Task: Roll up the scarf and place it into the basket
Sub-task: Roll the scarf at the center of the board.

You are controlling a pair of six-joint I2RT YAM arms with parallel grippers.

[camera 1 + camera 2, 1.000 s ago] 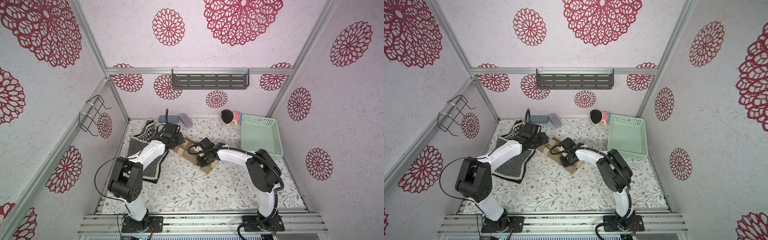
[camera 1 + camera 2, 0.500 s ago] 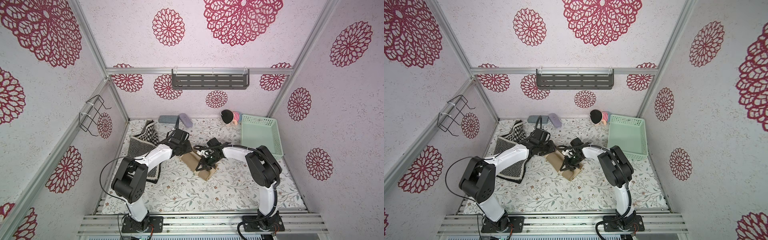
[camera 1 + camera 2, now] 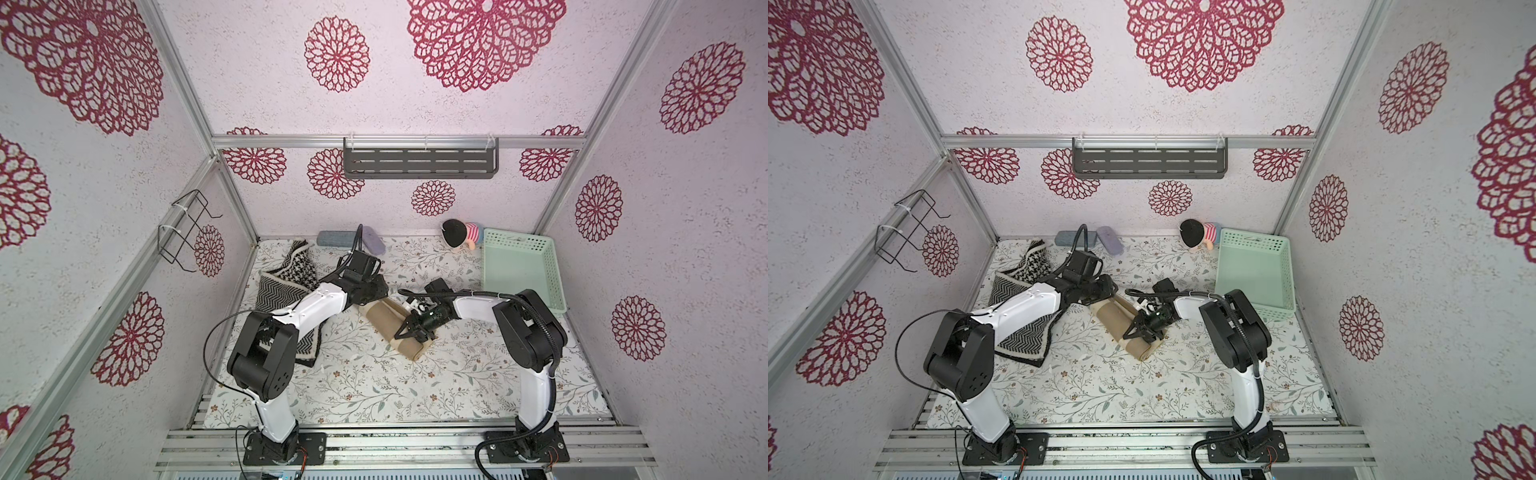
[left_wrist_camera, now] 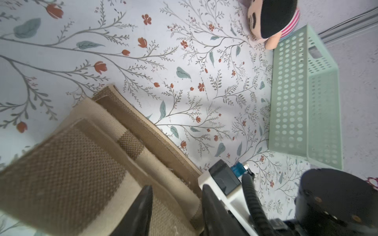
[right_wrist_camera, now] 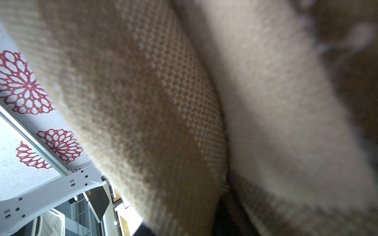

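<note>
In both top views we see the scarf (image 3: 392, 328) (image 3: 1113, 320), tan and beige, lying partly rolled on the flowered table (image 3: 374, 382) between the two arms. It is well apart from the basket (image 3: 515, 274) (image 3: 1252, 270), which stands by the right wall towards the rear. The left gripper (image 3: 380, 293) sits at the roll's far end, its fingertips hidden beneath its own dark body. The right gripper (image 3: 411, 334) is over the near end with its prongs spread astride the roll. It is too small for us to tell whether they press the cloth. The left arm covers much of a black-and-white patterned cloth (image 3: 286, 286).

In the left wrist view the left gripper's two dark fingers (image 4: 143, 204) stand apart, cut off by the frame edge. Scarf fabric shows in the gap, and we cannot tell whether they pinch it. A plush doll (image 4: 272, 22), partly out of frame, lies just beside the basket's far end.

In the right wrist view the scarf fills nearly everything, blurred at close range. A dark shape (image 5: 225, 214) at the edge is too indistinct to name, so this gripper's opening does not show. Past the cloth we make out a white arm segment (image 5: 47, 198).
</note>
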